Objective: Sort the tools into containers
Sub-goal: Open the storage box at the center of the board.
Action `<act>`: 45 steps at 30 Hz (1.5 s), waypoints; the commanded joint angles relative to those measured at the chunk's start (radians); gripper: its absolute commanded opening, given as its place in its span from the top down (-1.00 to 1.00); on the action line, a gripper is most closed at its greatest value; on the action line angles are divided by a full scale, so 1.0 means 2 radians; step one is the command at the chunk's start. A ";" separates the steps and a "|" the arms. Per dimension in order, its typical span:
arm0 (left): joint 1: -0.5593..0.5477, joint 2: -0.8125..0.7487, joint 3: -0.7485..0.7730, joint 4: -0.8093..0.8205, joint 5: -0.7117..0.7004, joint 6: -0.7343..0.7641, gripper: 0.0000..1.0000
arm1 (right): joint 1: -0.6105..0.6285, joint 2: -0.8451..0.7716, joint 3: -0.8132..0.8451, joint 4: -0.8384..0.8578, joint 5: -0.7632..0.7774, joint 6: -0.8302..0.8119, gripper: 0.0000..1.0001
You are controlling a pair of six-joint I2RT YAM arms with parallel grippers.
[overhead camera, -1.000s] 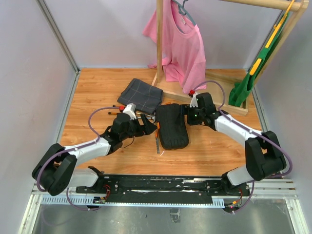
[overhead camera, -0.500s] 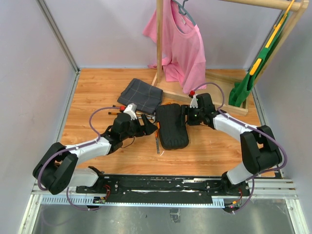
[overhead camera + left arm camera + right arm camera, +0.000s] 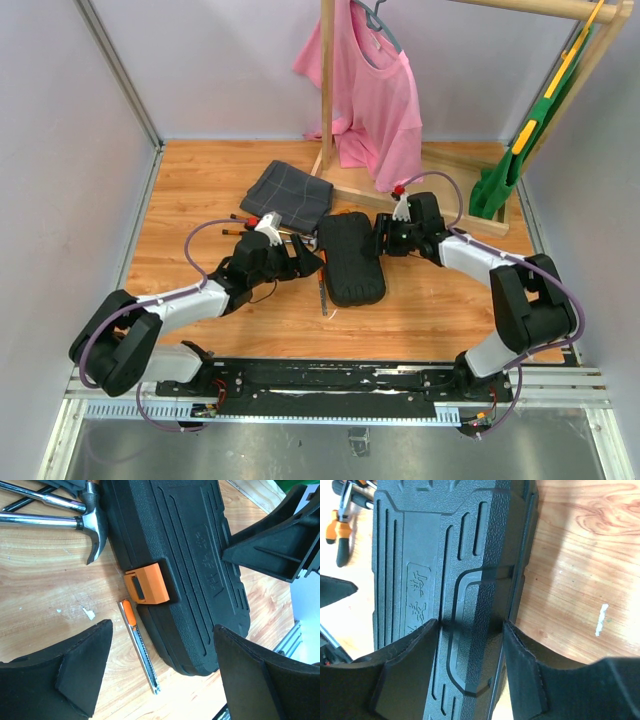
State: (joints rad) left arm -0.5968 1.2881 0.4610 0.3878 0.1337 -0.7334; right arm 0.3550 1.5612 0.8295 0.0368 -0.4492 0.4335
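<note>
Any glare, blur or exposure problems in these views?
Top external: evenly lit, sharp. Left wrist: bright glare along the hammer shaft. Right wrist: tabletop around the pliers washed out at upper left; tool case texture crisp.

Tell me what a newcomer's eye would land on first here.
The closed black tool case lies mid-table with both arms at it. The right gripper straddles its right side, and the left gripper hangs open over its orange clasp. Behind, a pink shirt hangs on the wooden rack.
</note>
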 commanded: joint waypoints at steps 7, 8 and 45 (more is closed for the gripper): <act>0.005 0.024 0.027 0.023 0.019 -0.003 -0.67 | -0.046 0.043 -0.090 0.080 -0.055 0.040 0.02; 0.005 0.027 0.028 0.025 0.020 -0.004 -0.66 | -0.050 0.047 -0.094 0.090 -0.063 0.044 0.03; 0.006 0.090 -0.001 0.141 0.011 -0.086 -0.47 | -0.117 0.117 -0.142 0.177 -0.107 0.097 0.37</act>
State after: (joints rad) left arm -0.5964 1.4479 0.4950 0.5568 0.1375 -0.8684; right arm 0.1452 1.7168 0.6109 0.5976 -0.8196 0.6952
